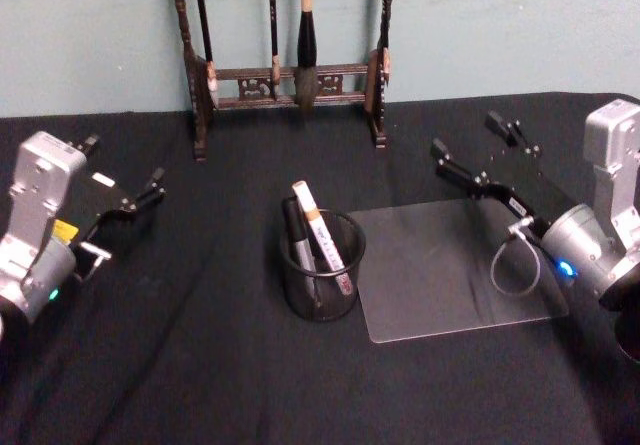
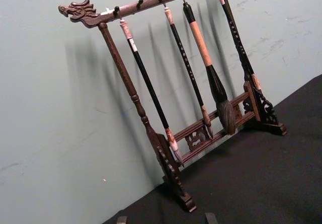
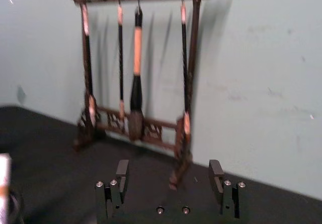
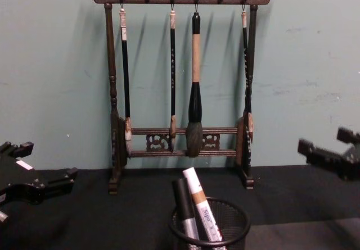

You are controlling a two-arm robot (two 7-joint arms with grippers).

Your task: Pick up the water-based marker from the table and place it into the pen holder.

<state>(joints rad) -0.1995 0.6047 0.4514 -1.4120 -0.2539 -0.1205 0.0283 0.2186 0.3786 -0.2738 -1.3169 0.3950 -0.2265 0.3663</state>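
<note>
Black table cloth [image 1: 200, 365] lies nearest the head cam and takes up most of the scene. Next in size, brush rack [image 4: 180, 92] stands at the back by the wall w/ four brushes hanging. Clear mat [image 1: 450, 265] lies flat, just right of centre. Left gripper [image 1: 125, 205] hovers well left of the holder, jaws fully open, nothing in them. Right gripper [image 1: 480, 155] hangs over the mat's far right, fingers [image 3: 216, 176] spread wide, empty. Holder [image 1: 322, 265] sits mid-table, touching the mat's left edge or just beside it; can't tell which. White marker [image 1: 322, 237] stands tilted inside, leaning on the rim, w/ a dark pen [image 1: 300, 240] beside it.

Judgement: marker already looks placed, so the step in hand is prob. the retreat. To do it well, both arms should pull back high and wide, clear of the holder rim and of the rack behind, so the light mesh cup isn't knocked.

Hard to make out: marker's lower end and the pen's are behind mesh; label text is too small to read; chest view cuts off the holder's base and both grippers at the edges. Whether any other marker lies on the cloth below the head cam's edge can't be told.
</note>
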